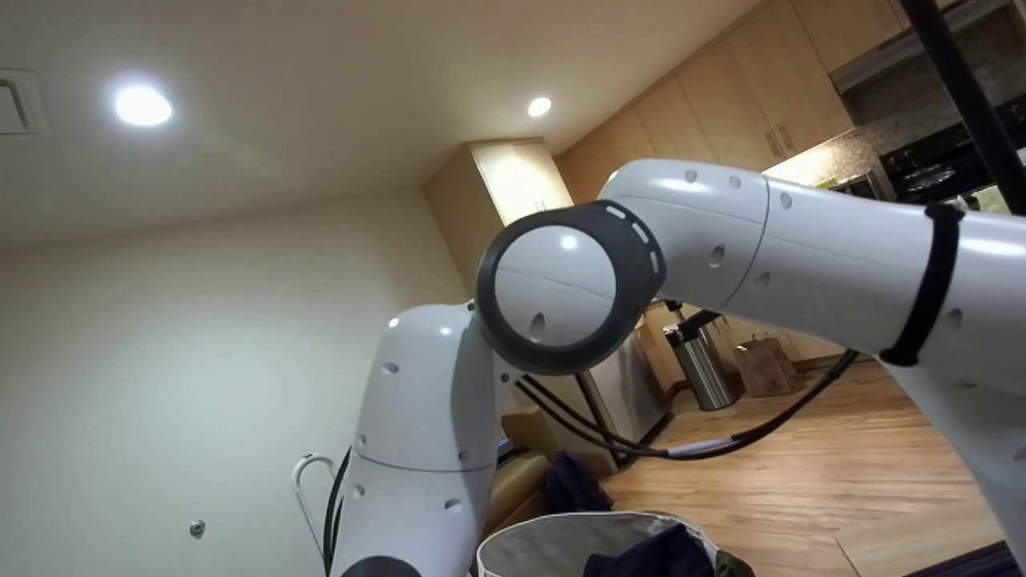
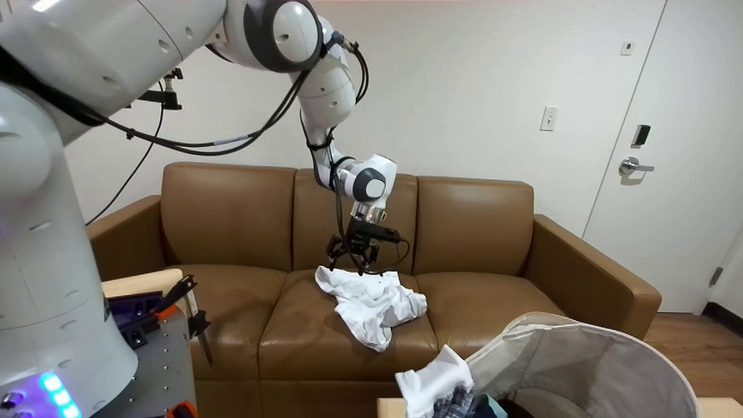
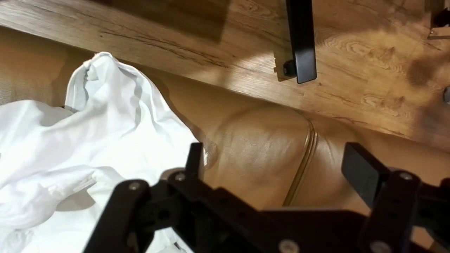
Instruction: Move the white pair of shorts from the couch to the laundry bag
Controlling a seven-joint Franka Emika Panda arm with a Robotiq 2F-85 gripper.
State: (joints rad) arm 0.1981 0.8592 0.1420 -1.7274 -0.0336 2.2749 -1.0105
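Observation:
The white shorts (image 2: 374, 307) lie crumpled on the middle seat of the brown leather couch (image 2: 482, 296). In the wrist view the shorts (image 3: 105, 140) fill the left side. My gripper (image 2: 347, 269) hangs just above the rear edge of the shorts. In the wrist view the gripper (image 3: 276, 156) is wide open with only couch leather between its fingers. Its left finger overlaps the edge of the shorts in the picture; contact cannot be told. The beige laundry bag (image 2: 603, 354) stands open in front of the couch's right side. Its rim also shows in an exterior view (image 1: 553, 537).
A white cloth (image 2: 435, 377) and darker clothes (image 1: 653, 557) lie at the bag's rim. The couch backrest (image 2: 476, 226) rises behind the gripper. A metal stand with tools (image 2: 165, 354) is beside the robot base. A black leg (image 3: 304, 52) stands over the wood floor.

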